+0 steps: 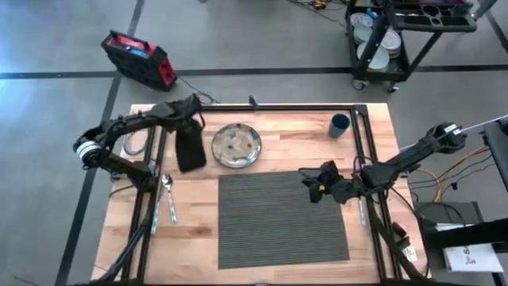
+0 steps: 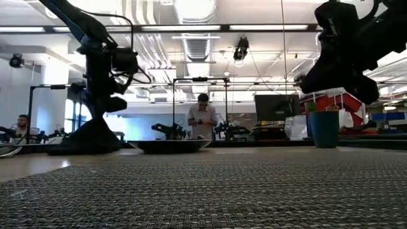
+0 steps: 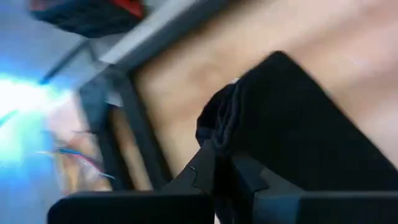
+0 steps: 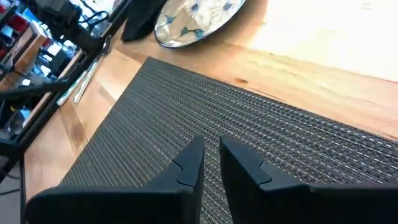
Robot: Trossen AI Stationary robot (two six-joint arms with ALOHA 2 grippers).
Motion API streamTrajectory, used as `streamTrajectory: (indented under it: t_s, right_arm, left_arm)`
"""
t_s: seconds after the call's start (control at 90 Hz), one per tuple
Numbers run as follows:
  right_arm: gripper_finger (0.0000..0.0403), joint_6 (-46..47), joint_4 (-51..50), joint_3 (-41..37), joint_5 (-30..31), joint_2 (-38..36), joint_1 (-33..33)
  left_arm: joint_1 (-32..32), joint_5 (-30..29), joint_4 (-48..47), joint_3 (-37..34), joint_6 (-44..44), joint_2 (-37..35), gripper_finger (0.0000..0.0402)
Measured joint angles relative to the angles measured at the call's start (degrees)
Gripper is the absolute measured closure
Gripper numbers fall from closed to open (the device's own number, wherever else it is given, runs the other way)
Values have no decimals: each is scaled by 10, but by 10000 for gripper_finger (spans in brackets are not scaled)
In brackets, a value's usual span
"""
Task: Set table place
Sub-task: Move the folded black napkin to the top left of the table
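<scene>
A: What lies nearest on the tabletop (image 1: 365,131)?

B: The placemat (image 1: 282,218), dark grey and ribbed, fills the near middle of the wood; its near edge sits close to the near edge of the tabletop; in the low view its weave runs across the whole foreground.

A: And the right arm?

B: The right gripper (image 1: 311,183) hangs over the placemat's far right corner; in the right wrist view its two fingers (image 4: 189,163) stand nearly together with only a thin slit between them, and nothing is held; the weave shows below them.

A: What is off to the left?

B: A spoon (image 1: 167,184) and a fork (image 1: 172,210) lie on the bare wood left of the placemat, just beside the black frame (image 1: 155,171); they are clear of the mat.

A: Farther back?

B: The plate (image 1: 236,145), round with a pale patterned middle, rests on the wood just beyond the placemat's far edge, not on it; left of it lies the black napkin (image 1: 190,149), close to the plate's rim.

A: Is the left arm on the napkin?

B: Yes; the left gripper (image 1: 189,121) is at the napkin's far end; in the left wrist view the fingers (image 3: 202,169) are clenched on a bunched fold of the cloth.

A: Anything beyond that?

B: A dark blue cup (image 1: 340,125) stands upright near the far right corner, well apart from the plate; past the tabletop a red and black case (image 1: 140,58) sits on the floor, and a cart (image 1: 397,36) carrying dishes stands at the far right; in the low view a person (image 2: 202,119) stands in the room behind.
</scene>
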Motion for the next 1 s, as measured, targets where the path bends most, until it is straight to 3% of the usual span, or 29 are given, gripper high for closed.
streamTrajectory:
  t_s: [0.344, 0.511, 0.622, 0.8, 0.956, 1.0]
  right_arm:
    - [373, 9, 0, 0, 4, 1, 0]
    - [375, 12, 0, 0, 4, 1, 0]
    - [372, 13, -1, 0, 5, 1, 0]
    - [373, 13, -7, 0, 4, 1, 0]
    - [382, 13, -11, 0, 4, 1, 0]
    - [384, 13, -11, 0, 4, 1, 0]
  left_arm:
    - [25, 7, 67, 49, 90, 2, 264]
    - [24, 9, 63, 54, 79, 2, 209]
    - [23, 48, 42, 48, 31, 2, 196]
    - [10, 121, 5, 16, -31, 2, 242]
    - [-6, 168, -6, -21, -53, 2, 367]
    - [-9, 184, -6, -32, -62, 2, 386]
